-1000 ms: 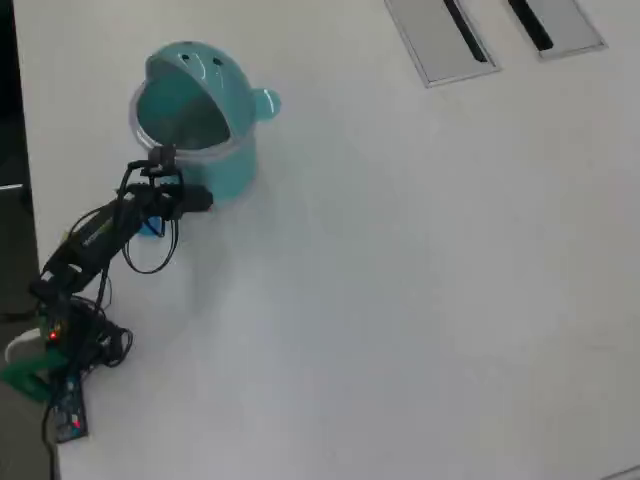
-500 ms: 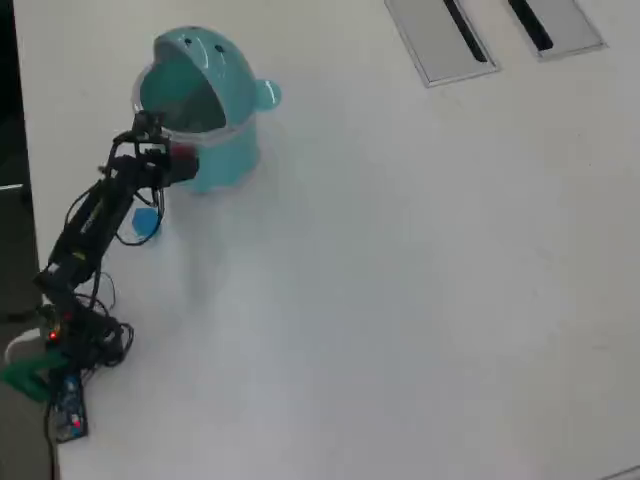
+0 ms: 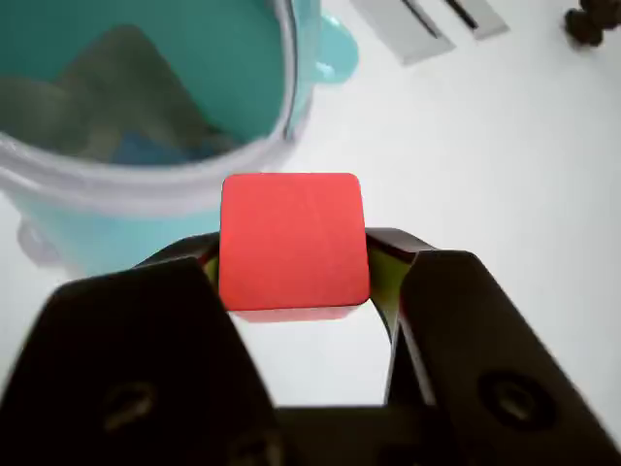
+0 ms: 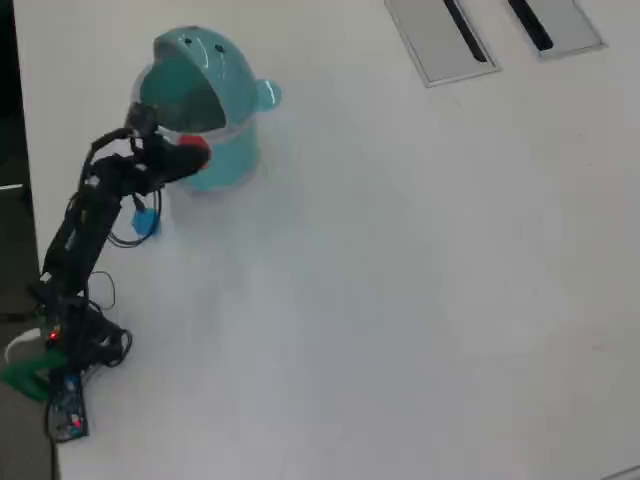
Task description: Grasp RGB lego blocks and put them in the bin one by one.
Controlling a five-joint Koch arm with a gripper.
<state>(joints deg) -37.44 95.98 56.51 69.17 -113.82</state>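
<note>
My gripper is shut on the red lego block, which is pinched between the two black jaws. In the overhead view the gripper holds the red block at the front rim of the teal bin. In the wrist view the bin's rim lies just beyond and left of the block. A blurred blue shape lies inside the bin. The yellow-green block is out of view.
Two flat grey panels lie at the table's far side and also show in the wrist view. A small dark object sits at the top right. The arm base stands by the table's left edge. A small blue piece lies on the table by the arm.
</note>
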